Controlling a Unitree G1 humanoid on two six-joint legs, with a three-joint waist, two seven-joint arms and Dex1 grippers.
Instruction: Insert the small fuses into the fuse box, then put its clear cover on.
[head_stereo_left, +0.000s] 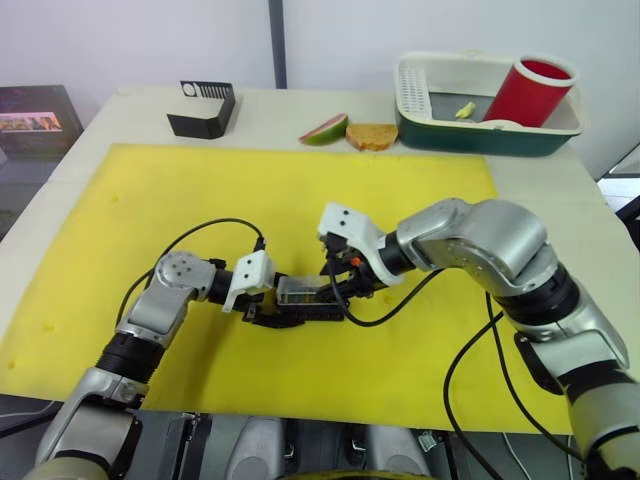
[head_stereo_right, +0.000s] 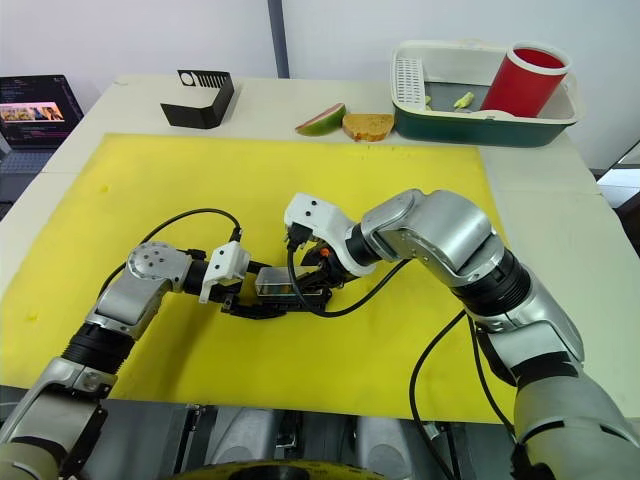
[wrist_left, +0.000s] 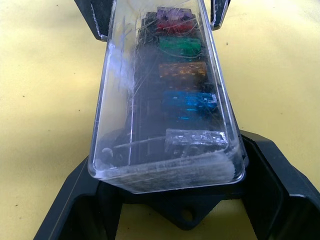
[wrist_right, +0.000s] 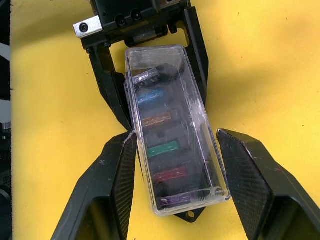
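Note:
The fuse box (head_stereo_left: 300, 312) lies on the yellow mat (head_stereo_left: 150, 220), near its front middle. The clear cover (wrist_left: 125, 100) sits on top of it. Under the cover the small fuses (wrist_left: 181, 46) stand in a row: purple, red, green, amber, blue and grey. My left gripper (head_stereo_left: 268, 312) is at the box's left end, its fingers (wrist_right: 109, 87) against the box's sides. My right gripper (wrist_right: 175, 137) straddles the opposite end, closed on it. Its one fingertip (wrist_right: 129, 145) touches the cover, and so does the other.
A black slotted stand (head_stereo_left: 203, 108) sits at the back left. A fruit slice (head_stereo_left: 325, 128) and bread (head_stereo_left: 372, 135) lie behind the mat. A green tray (head_stereo_left: 480, 138) with a red cup (head_stereo_left: 530, 90) stands at the back right. A laptop (head_stereo_right: 40, 110) is at the far left.

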